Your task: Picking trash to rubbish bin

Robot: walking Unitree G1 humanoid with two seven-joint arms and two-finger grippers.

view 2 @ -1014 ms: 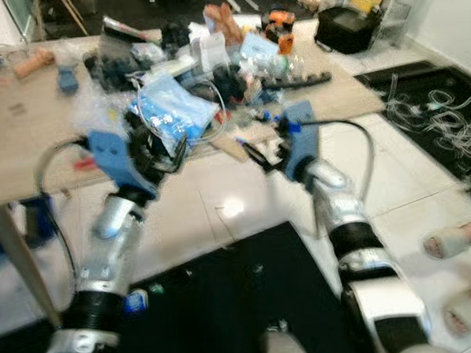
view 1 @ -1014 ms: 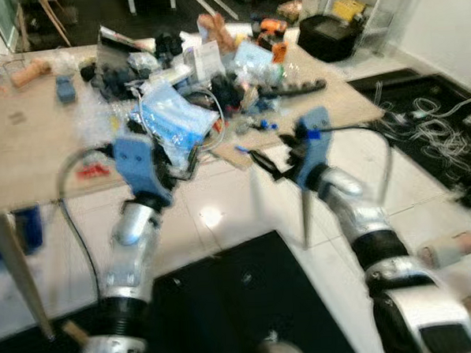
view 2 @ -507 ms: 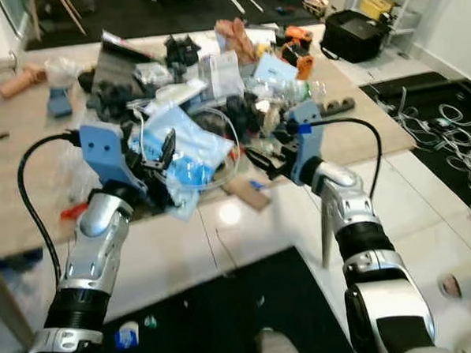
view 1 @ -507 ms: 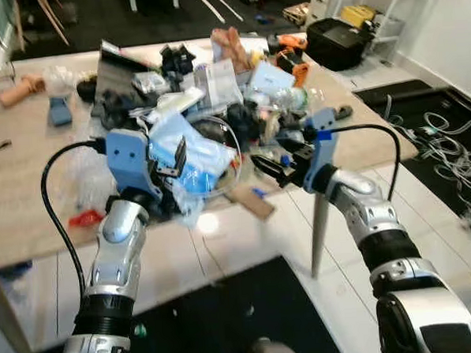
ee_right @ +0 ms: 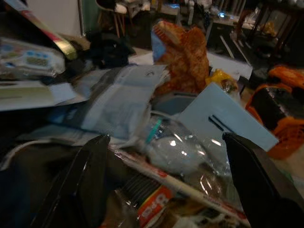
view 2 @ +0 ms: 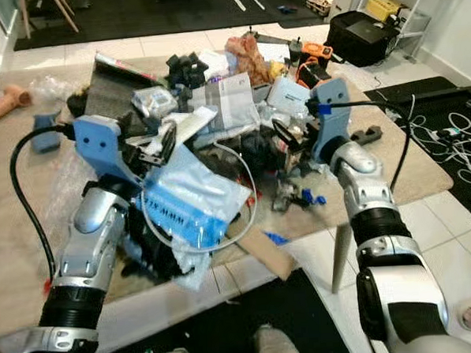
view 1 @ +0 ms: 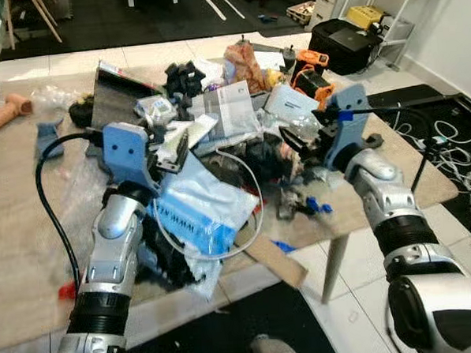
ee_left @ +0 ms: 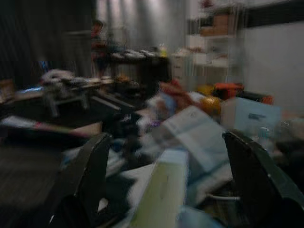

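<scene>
left gripper (view 2: 164, 145) above blue bag (view 2: 191, 201)

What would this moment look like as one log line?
left gripper: open, above blue bag | right gripper: open, over trash pile | nothing held

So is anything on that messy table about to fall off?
Yes. A flat brown cardboard strip pokes out past the table's near edge, partly over the floor. The blue plastic bag droops toward that edge too, with a white cable looped around it. Both open end effectors hover over the pile.
</scene>
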